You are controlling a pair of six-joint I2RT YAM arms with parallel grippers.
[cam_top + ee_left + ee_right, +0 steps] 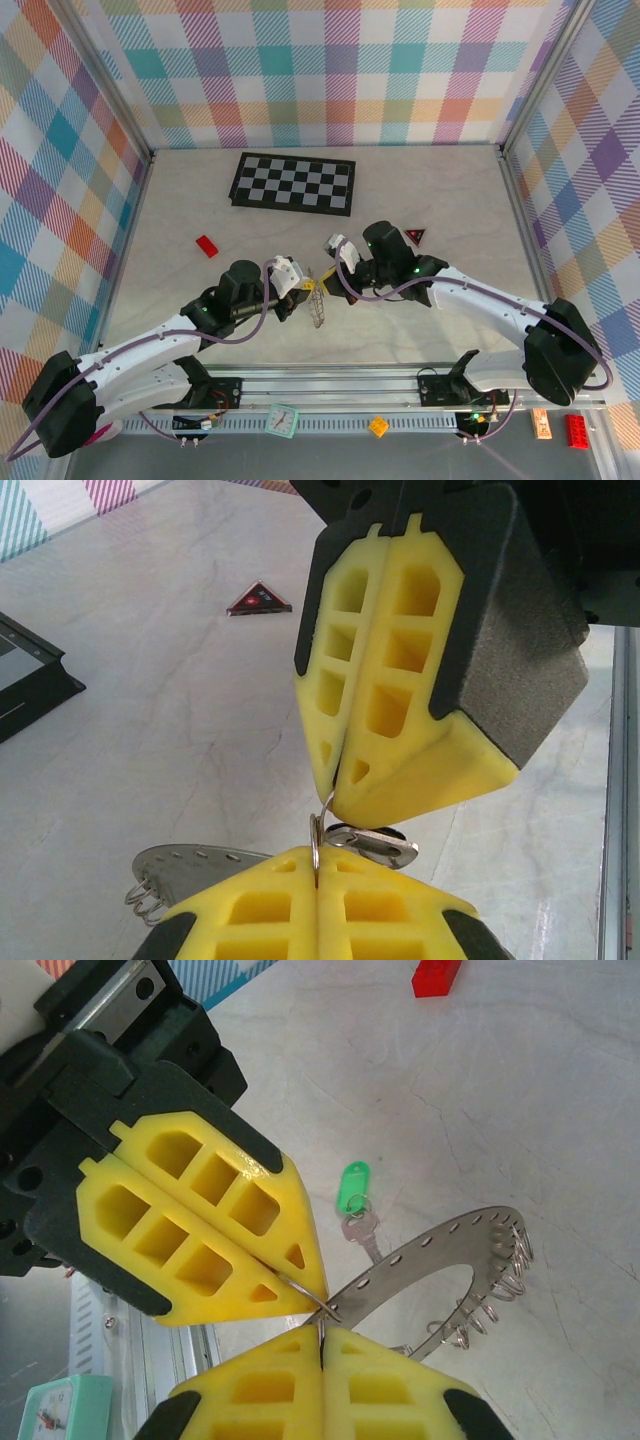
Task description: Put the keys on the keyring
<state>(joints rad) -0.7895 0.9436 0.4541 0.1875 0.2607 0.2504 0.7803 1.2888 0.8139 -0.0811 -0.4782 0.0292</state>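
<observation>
Overhead looks down; both wrists closely share keyring [430, 1258].

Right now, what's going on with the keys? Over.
Both shut: left gripper, right gripper, tips meeting on a keyring loop. One key at that loop; green key loose on table. Brick, triangle lie apart.

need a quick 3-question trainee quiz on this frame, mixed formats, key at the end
1. True or false: the green-headed key lies on the table, held by neither gripper.
2. Top view: which lies right of the right gripper? A red triangle B red brick C neither
3. Fill in: the left gripper is ____ on the keyring.
Key: 1 true; 2 A; 3 shut.
</observation>
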